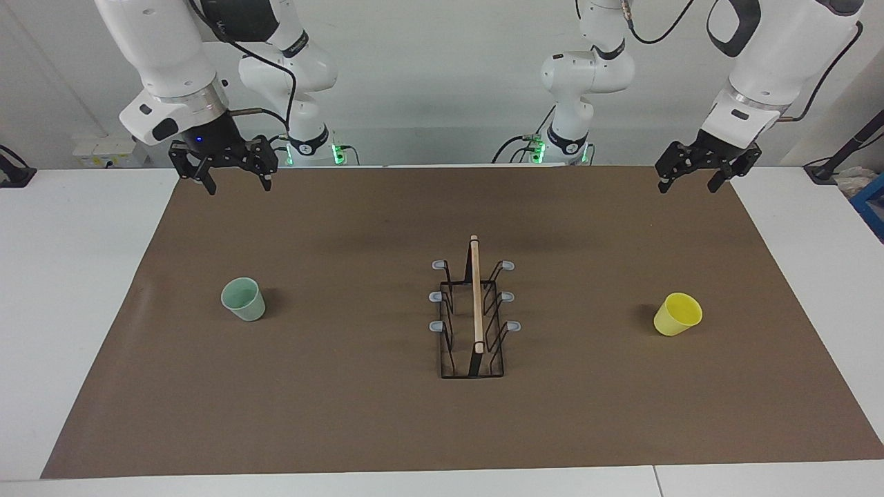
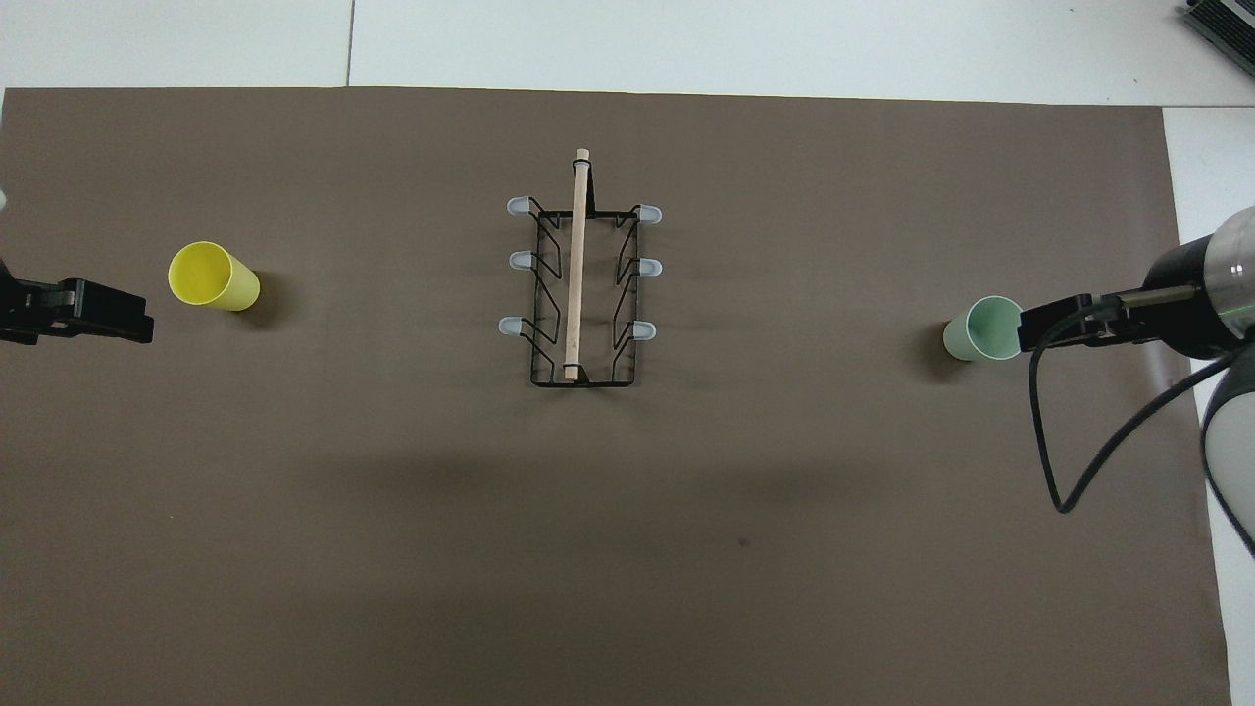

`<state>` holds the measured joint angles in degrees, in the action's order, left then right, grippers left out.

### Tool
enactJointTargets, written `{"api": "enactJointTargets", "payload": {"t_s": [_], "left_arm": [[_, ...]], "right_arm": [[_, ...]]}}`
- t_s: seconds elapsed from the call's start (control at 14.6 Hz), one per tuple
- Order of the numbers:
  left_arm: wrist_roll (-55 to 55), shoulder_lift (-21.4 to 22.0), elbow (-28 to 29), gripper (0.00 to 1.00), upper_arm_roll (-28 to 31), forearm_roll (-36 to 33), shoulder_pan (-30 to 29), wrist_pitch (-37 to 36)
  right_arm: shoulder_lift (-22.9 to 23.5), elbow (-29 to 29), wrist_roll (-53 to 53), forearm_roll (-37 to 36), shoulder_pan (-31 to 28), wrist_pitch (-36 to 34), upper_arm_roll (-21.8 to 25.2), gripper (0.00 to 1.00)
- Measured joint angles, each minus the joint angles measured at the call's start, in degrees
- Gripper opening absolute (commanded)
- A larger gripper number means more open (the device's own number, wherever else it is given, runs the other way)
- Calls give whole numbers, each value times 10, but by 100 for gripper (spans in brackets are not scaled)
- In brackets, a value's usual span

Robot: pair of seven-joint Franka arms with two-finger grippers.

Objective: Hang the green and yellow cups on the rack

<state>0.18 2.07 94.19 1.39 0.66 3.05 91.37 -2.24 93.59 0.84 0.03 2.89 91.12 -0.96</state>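
Observation:
A pale green cup (image 1: 243, 299) (image 2: 985, 328) stands upright on the brown mat toward the right arm's end. A yellow cup (image 1: 678, 313) (image 2: 211, 277) stands upright toward the left arm's end. Between them stands the black wire rack (image 1: 475, 310) (image 2: 580, 284) with a wooden bar on top and grey-tipped pegs, all bare. My right gripper (image 1: 240, 188) (image 2: 1029, 328) hangs open high over the mat, well above the green cup. My left gripper (image 1: 687, 188) (image 2: 127, 324) hangs open high over the mat beside the yellow cup. Neither holds anything.
The brown mat (image 1: 345, 414) covers most of the white table (image 1: 69, 276). A black cable (image 2: 1088, 461) loops down from the right arm.

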Motion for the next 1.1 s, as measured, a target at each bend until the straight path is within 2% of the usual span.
{"api": "enactJointTargets", "payload": {"t_s": [0.21, 0.48, 1.1], "left_arm": [[-26, -26, 0, 100, 3, 4, -22, 6], [-55, -81, 0, 100, 11, 8, -52, 62], [-201, -182, 5, 98, 14, 109, -106, 126]], "right_arm": [[0, 0, 0, 0, 0, 0, 0, 100], [0, -1, 0, 0, 0, 0, 0, 100], [0, -1, 0, 0, 0, 0, 0, 100]]}}
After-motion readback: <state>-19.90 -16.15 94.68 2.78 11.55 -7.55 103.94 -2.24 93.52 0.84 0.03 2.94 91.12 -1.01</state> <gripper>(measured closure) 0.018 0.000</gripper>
